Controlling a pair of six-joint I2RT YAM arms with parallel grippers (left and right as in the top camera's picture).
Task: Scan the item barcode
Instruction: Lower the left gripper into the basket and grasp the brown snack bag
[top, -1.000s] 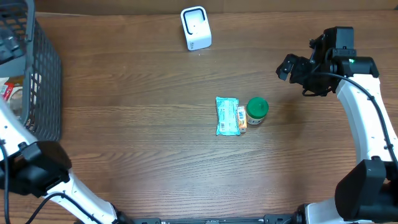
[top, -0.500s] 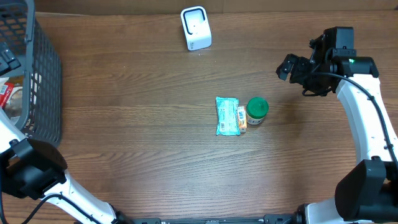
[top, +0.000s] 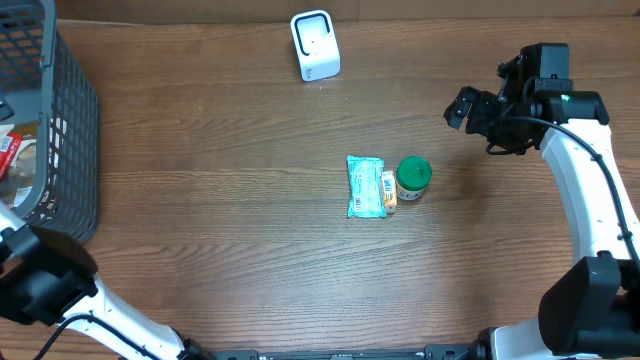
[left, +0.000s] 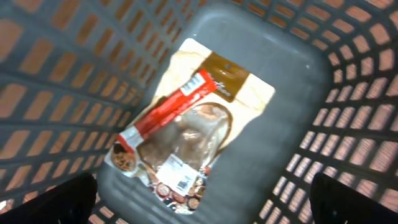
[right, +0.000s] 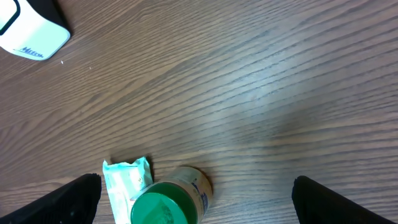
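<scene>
Left gripper, jaws wide and empty, hangs over the basket above a pouch lying flat on its floor; right gripper, likewise wide and empty, hangs above the table near the jar and packet, the scanner well apart.

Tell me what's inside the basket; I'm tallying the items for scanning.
The basket holds a tan pouch with a red stick packet lying on it. Anything beneath is hidden.

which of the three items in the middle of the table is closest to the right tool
The green-lidded jar, at the right end of the cluster; the small orange item and the teal packet lie further left.
</scene>
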